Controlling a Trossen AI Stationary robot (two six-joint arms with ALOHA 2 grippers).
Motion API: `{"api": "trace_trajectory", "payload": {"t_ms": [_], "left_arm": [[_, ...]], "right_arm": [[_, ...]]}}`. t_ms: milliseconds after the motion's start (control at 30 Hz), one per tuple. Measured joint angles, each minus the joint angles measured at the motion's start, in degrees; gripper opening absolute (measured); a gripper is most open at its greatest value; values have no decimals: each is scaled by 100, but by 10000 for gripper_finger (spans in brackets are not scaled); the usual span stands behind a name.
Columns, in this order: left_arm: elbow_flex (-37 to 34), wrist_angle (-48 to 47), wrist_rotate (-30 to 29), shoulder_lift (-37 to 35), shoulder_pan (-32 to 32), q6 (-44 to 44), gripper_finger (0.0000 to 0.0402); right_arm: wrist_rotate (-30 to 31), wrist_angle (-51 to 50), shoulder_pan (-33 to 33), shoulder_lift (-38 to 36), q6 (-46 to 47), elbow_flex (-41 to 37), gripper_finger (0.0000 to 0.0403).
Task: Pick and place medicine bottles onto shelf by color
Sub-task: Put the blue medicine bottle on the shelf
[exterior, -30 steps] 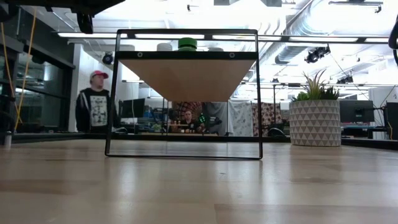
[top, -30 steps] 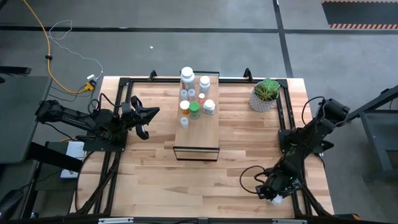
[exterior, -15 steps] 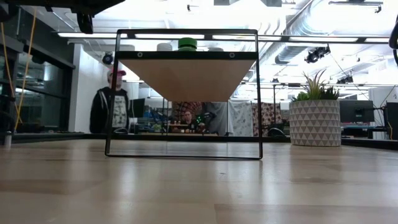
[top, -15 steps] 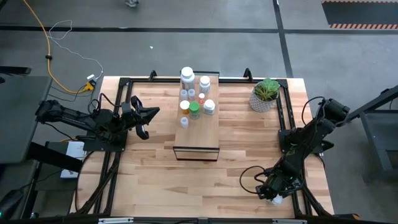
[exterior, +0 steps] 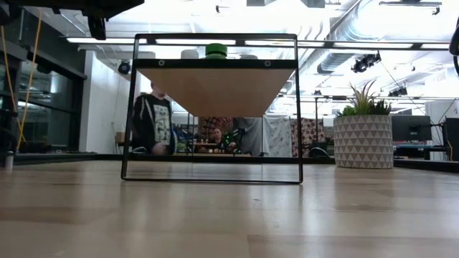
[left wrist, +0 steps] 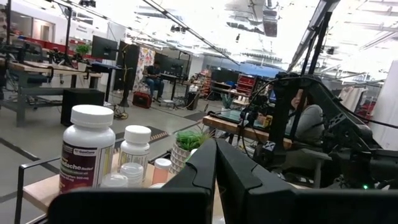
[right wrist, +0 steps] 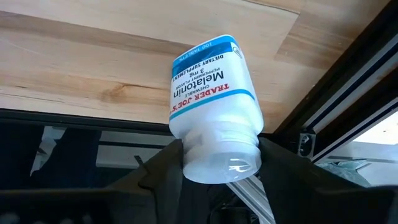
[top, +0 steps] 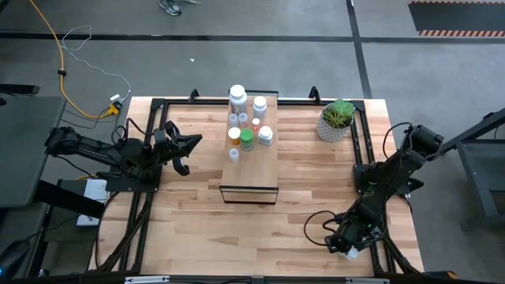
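Item 1, shelf [top: 251, 162]: pale-wood plank on a thin black frame, standing at the middle of my table [top: 197, 229] and running toward the far edge.

Item 2, medicine bottles [top: 246, 118]: a cluster on the far half of the shelf top. I count a large white-capped one at the far end, several small white ones, one green [top: 247, 140], and an orange-bodied, white-capped one. From table height only the green cap [exterior: 216, 50] shows clearly above the plank.

Item 3, melatonin bottle [right wrist: 214, 106]: white, blue-banded label, upright at the table's near right corner by the black frame rail. My right gripper [top: 345, 241] has its fingers on either side of the bottle's neck end; I cannot tell whether they are clamped on it yet.

Item 4, left gripper [top: 183, 154]: clenched, holding nothing, held near the table's left edge beside the shelf and pointed toward the bottles.

Item 5, potted plant [top: 337, 120]: far right corner of the table.

Item 6, a person [exterior: 152, 122]: in the room beyond the far edge.
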Motion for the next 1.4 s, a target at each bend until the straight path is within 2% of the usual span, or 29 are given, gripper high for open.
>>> {"api": "trace_trajectory", "payload": {"t_ms": [167, 433, 800, 1133, 1400], "left_arm": [[0, 0, -92, 0, 1, 0, 1], [0, 0, -92, 0, 0, 0, 1], [0, 0, -109, 0, 2, 0, 1], [0, 0, -109, 0, 2, 0, 1], [0, 0, -108, 0, 1, 0, 1]], "right_arm": [[-18, 14, 0, 0, -83, 0, 156], [-23, 269, 0, -19, -236, 16, 166], [42, -479, -9, -35, -538, 1027, 162], [765, -1390, -203, -35, -896, 2105, 159], [1425, -1593, -680, -35, -1683, 2782, 159]]}}
